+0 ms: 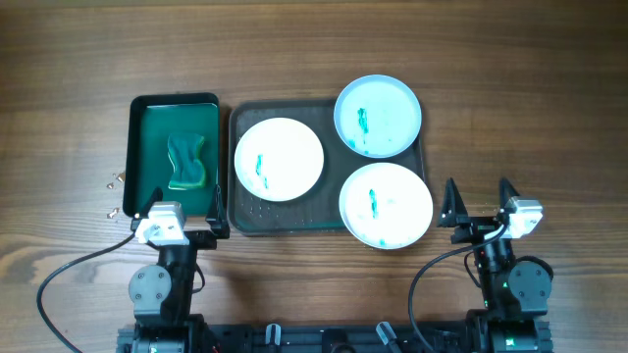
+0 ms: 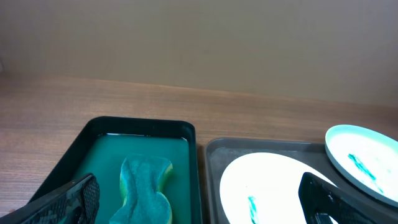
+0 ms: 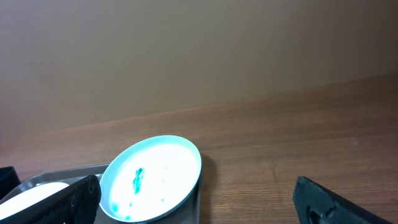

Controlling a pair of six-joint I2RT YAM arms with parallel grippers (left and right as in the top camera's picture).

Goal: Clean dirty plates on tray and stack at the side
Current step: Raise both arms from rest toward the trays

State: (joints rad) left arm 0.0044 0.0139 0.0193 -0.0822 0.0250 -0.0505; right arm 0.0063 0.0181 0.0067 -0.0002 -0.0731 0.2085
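Note:
The dark grey tray (image 1: 285, 218) lies mid-table with three smeared plates. One white plate (image 1: 279, 159) sits on its left part. The pale blue plate (image 1: 378, 116) overhangs its far right corner. The other white plate (image 1: 386, 205) overhangs its near right corner. My left gripper (image 1: 186, 208) is open and empty at the near edge of the bright green tray. My right gripper (image 1: 479, 196) is open and empty, right of the near white plate. The left wrist view shows the left white plate (image 2: 267, 186) and the blue plate (image 2: 364, 158). The right wrist view shows the blue plate (image 3: 152, 177).
A narrow bright green tray (image 1: 147, 147) left of the grey tray holds a blue-green sponge (image 1: 189, 162), also in the left wrist view (image 2: 146, 190). A few small metal bits (image 1: 113, 181) lie on the wood left of it. Bare wooden table (image 1: 530, 118) stretches to the right.

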